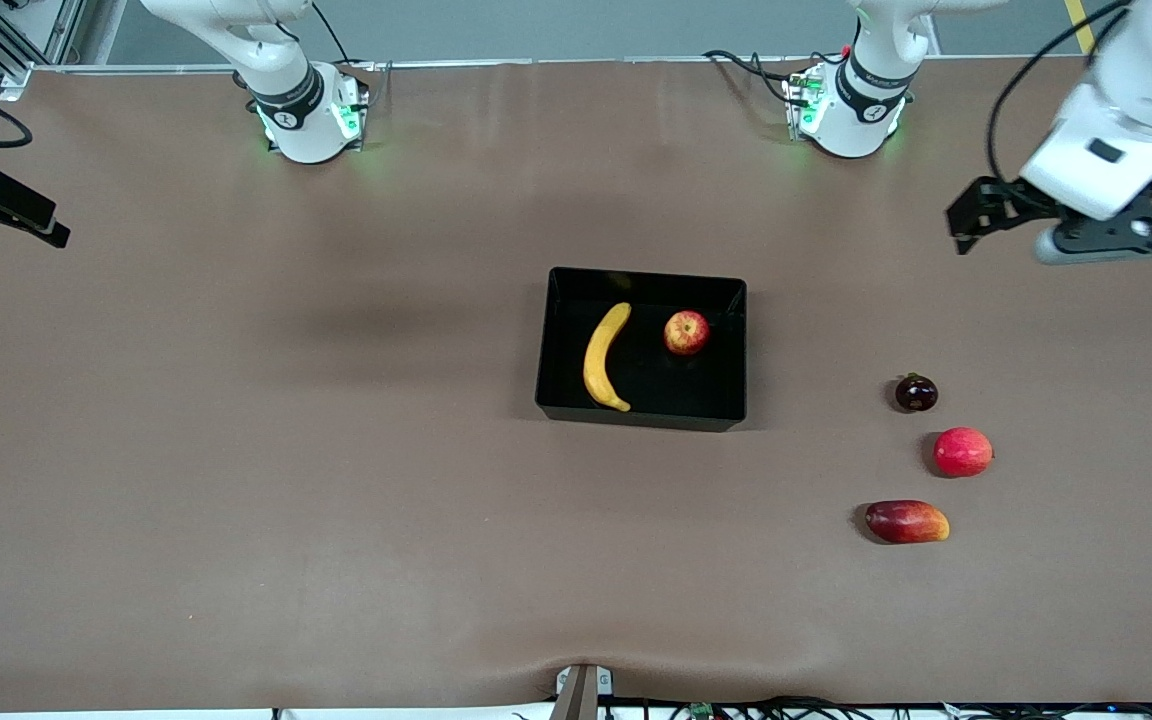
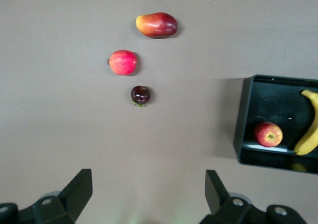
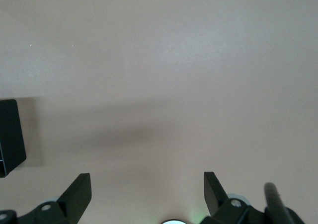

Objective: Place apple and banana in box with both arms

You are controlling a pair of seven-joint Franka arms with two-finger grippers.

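The black box (image 1: 636, 416) stands at the middle of the table. The yellow banana (image 1: 604, 357) lies in it, on the side toward the right arm's end. The mottled red and yellow apple (image 1: 686, 332) lies in it beside the banana. My left gripper (image 1: 964, 222) is open and empty, up over the table at the left arm's end. Its wrist view shows its gripper (image 2: 148, 184), the box (image 2: 241, 127), the apple (image 2: 268, 134) and the banana (image 2: 309, 129). My right gripper (image 1: 48, 230) is open and empty, up over the right arm's end. Its wrist view shows its gripper (image 3: 147, 186) and a box corner (image 3: 10, 134).
Three other fruits lie toward the left arm's end, nearer to the front camera than the box: a small dark purple fruit (image 1: 916, 392), an evenly pink-red round fruit (image 1: 962, 452) and an elongated red-yellow fruit (image 1: 907, 521). They also show in the left wrist view (image 2: 140, 94).
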